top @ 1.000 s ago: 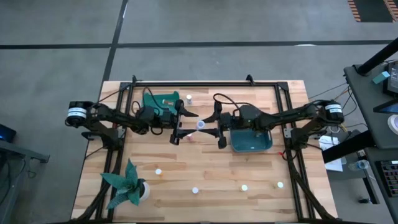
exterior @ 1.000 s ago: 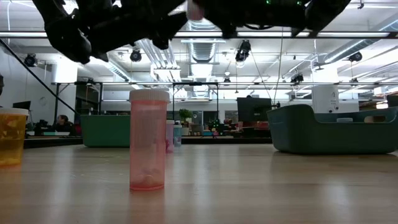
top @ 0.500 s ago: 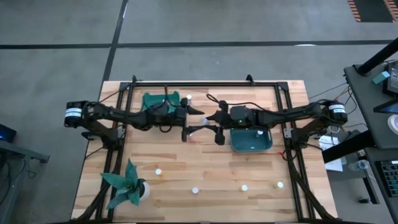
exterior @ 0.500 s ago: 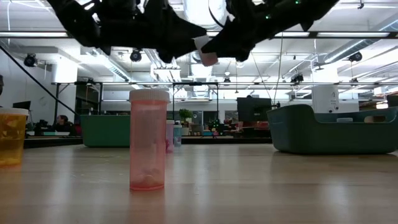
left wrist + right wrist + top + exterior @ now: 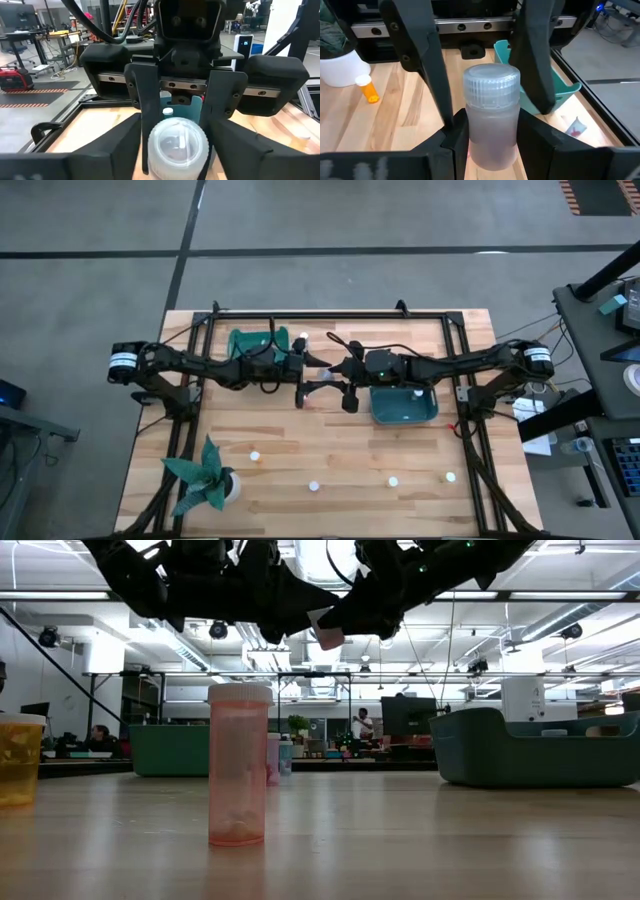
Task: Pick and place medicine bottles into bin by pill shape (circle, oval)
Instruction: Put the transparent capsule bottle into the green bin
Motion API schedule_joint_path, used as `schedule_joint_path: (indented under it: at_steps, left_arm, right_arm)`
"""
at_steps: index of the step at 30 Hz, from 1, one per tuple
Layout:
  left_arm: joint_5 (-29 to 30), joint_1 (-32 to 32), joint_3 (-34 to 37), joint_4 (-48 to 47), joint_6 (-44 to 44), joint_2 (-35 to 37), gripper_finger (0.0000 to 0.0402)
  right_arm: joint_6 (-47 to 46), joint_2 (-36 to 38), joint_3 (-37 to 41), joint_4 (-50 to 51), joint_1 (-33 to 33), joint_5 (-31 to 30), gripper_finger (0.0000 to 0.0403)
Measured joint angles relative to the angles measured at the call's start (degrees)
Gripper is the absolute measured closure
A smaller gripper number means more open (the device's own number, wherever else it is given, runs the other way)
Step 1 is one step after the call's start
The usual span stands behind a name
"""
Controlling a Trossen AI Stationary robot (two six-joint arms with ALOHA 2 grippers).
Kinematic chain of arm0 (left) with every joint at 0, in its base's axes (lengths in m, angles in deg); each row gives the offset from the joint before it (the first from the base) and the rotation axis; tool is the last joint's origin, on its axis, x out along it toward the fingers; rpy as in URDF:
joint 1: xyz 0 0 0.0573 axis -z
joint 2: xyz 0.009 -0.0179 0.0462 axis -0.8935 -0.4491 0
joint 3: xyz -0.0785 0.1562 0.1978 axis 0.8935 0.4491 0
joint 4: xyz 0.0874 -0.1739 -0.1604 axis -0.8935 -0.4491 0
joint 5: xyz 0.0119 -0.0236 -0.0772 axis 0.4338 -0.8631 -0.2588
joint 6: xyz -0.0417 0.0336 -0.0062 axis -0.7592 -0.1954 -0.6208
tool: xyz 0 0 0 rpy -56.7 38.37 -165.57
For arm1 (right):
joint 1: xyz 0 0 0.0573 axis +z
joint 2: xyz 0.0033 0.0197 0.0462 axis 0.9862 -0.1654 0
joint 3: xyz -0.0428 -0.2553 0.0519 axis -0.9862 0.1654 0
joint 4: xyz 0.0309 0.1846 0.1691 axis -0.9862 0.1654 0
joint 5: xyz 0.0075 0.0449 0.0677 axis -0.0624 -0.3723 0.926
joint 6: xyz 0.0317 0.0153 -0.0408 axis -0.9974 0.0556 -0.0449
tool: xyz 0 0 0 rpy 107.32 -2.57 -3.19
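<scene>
A translucent pink medicine bottle (image 5: 491, 120) with a white ribbed cap hangs over the table's middle, with my right gripper (image 5: 491, 137) shut on it. The bottle lies about level, cap (image 5: 177, 145) toward the left arm. My left gripper (image 5: 308, 372) faces it, open. Its fingers (image 5: 422, 60) stand on either side of the cap. In the low view both grippers meet high up around the bottle (image 5: 325, 632). Other small bottles (image 5: 313, 486) stand along the near part of the table. My right gripper pinches the bottle's pink body (image 5: 490, 150) between its two fingers, behind the cap. The fingers come level from the table's right and lie along the bottle. The bottle is lifted clear of the table, its cap end sticking out toward the left arm. My left gripper: whether its fingers touch the cap, I cannot tell.
One teal tray (image 5: 258, 345) lies at the far left under the left arm. Another (image 5: 405, 408) lies right of centre, with a bottle inside. A teal paper plant in a white pot (image 5: 205, 485) stands at the near left corner. A pink bottle (image 5: 238, 765) stands close to the low camera.
Both grippers have tipped down from slanting upward to about level and now face each other. The left gripper has gone a little toward the right gripper. The held bottle has turned with the right gripper and sunk into the low view, its cap now between the left fingers.
</scene>
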Motion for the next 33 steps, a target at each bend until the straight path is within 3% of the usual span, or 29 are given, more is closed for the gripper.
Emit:
schedule_joint_path:
  at_steps: [7,13,19,24,28,30,33]
  left_arm:
    - [0.0,0.0,0.0,0.0,0.0,0.0,0.0290]
    - [0.0,0.0,0.1,0.9,-1.5,0.4,0.0289]
    - [-0.6,0.0,0.1,3.1,-3.7,4.0,0.0289]
    - [-4.4,-0.4,0.3,7.5,-8.8,8.8,0.0289]
    - [-4.3,-1.7,0.2,14.4,-22.3,11.4,0.0289]
    - [-4.1,-2.1,-0.4,9.7,-23.6,12.5,0.0289]
    - [-0.7,-4.6,-1.5,-6.2,-21.4,15.5,0.0289]
  right_arm:
    - [-0.7,0.0,0.0,0.0,0.0,0.1,0.0262]
    - [-1.5,0.9,0.0,-0.5,0.0,0.1,0.0198]
    - [-1.5,6.6,0.1,4.5,0.0,0.1,0.0146]
    - [-2.2,12.5,1.5,8.3,0.2,0.2,0.0135]
    - [-2.8,15.7,4.6,8.2,0.2,0.2,0.0142]
    - [-3.8,16.8,5.9,7.8,0.2,0.2,0.0148]
    - [-5.0,17.4,7.3,6.2,0.1,0.2,0.0151]
